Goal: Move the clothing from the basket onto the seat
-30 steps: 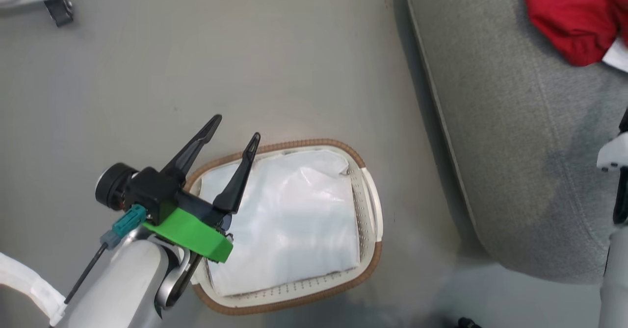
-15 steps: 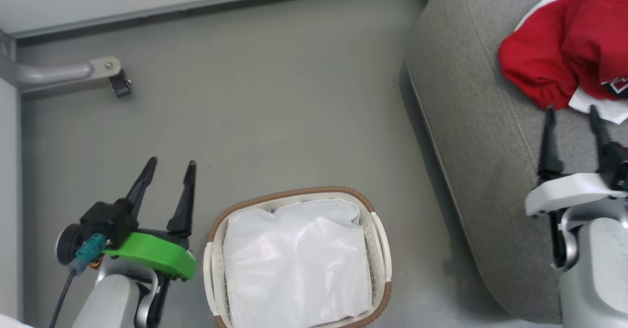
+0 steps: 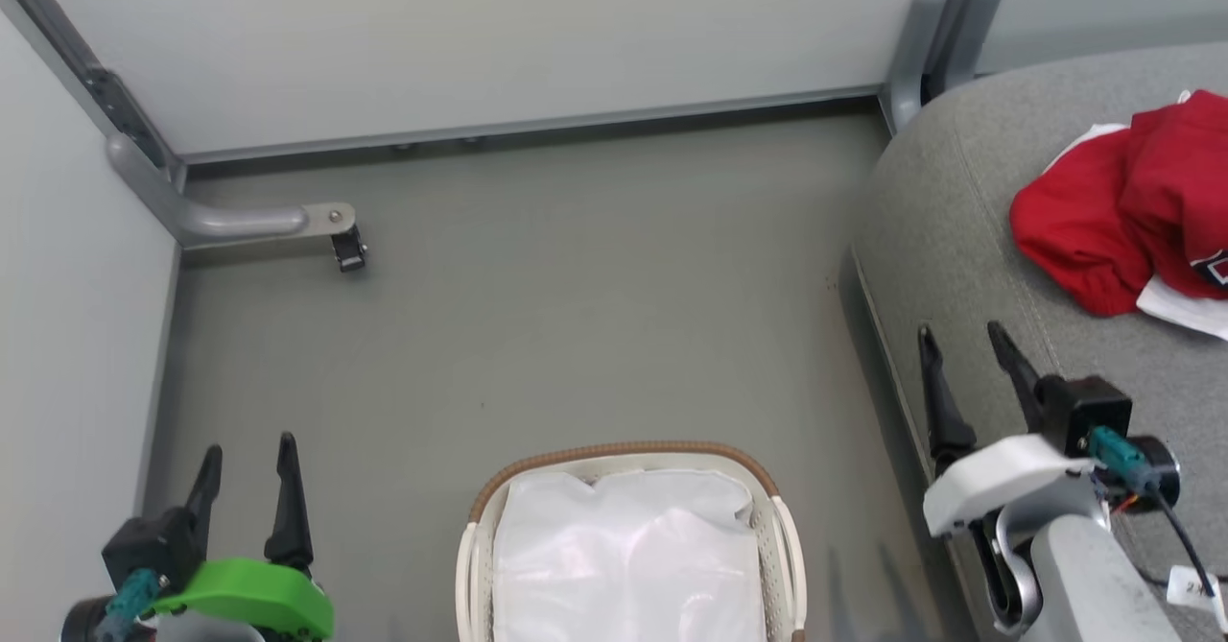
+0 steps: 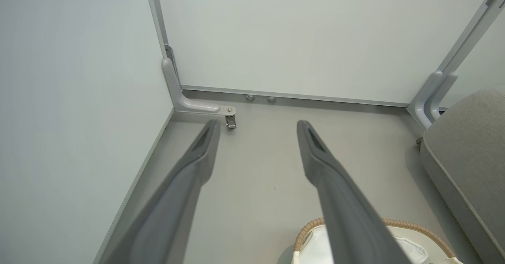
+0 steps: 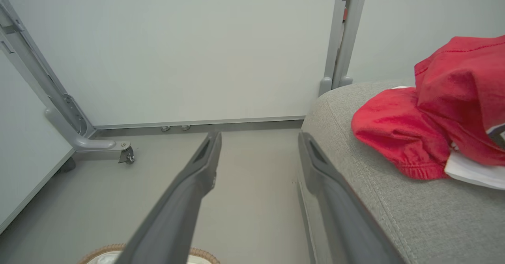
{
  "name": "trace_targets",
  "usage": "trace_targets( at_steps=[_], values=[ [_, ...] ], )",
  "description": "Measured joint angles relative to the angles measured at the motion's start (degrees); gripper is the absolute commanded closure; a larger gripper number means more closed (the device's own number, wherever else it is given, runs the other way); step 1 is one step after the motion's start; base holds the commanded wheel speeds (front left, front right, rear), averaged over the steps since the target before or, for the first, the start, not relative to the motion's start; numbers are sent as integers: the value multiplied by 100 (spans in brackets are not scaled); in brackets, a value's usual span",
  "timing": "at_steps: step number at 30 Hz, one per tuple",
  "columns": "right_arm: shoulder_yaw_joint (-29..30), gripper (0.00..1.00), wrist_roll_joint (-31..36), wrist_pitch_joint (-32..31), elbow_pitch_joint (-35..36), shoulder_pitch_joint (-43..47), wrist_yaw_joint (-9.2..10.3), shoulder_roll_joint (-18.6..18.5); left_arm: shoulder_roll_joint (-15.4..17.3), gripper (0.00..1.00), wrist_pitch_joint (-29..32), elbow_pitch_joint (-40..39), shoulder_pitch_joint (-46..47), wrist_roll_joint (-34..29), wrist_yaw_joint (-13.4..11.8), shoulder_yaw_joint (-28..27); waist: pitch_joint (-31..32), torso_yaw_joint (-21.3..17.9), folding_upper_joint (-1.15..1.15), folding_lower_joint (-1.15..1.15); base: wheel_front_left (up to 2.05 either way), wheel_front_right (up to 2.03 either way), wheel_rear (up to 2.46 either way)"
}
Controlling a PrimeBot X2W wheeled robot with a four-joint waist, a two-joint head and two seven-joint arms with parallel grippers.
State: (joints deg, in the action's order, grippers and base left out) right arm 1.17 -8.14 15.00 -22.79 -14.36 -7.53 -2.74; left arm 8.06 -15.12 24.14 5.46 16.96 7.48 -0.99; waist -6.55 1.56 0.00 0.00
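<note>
Both pairs of fingers (image 3: 286,498) stand parted and empty in the head view, arms low, left gripper (image 3: 249,445) left of the basket (image 3: 624,450), right gripper (image 3: 959,329) right of it; the left wrist view looks past the basket at floor (image 4: 256,201); the right wrist view finds the clothing (image 5: 414,133) on the seat (image 5: 394,201), right of the basket, so I'd back off without snagging it.

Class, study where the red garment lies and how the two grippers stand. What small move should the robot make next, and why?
Probably just settle both arms at rest and stop. The red garment lies on the grey seat, the basket shows a white sheet and no red fabric, and the left gripper and right gripper are both open and empty.
</note>
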Motion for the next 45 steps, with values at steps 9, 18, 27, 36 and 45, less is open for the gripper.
trace_targets(
  at_steps=[9,18,27,36,45],
  values=[
    [-133,0,-100,0,-57,472,0,-3,-194,0,0,-133,-483,-48,0,-25,469,100,0,0,0,0,0],
    [-176,100,-157,-13,-231,662,0,40,-238,100,2,-57,-681,149,0,22,579,56,0,0,0,0,0],
    [-79,100,-1068,-299,-212,698,0,54,-289,100,280,-92,-688,955,0,-42,583,40,0,0,0,0,0],
    [-25,100,-1973,-501,-51,700,0,52,-316,100,504,-207,-651,1773,0,-92,587,25,0,0,0,0,0],
    [44,100,-2814,-714,71,706,0,48,-342,100,706,-319,-567,2529,0,-145,591,10,0,0,0,0,0]
  ],
)
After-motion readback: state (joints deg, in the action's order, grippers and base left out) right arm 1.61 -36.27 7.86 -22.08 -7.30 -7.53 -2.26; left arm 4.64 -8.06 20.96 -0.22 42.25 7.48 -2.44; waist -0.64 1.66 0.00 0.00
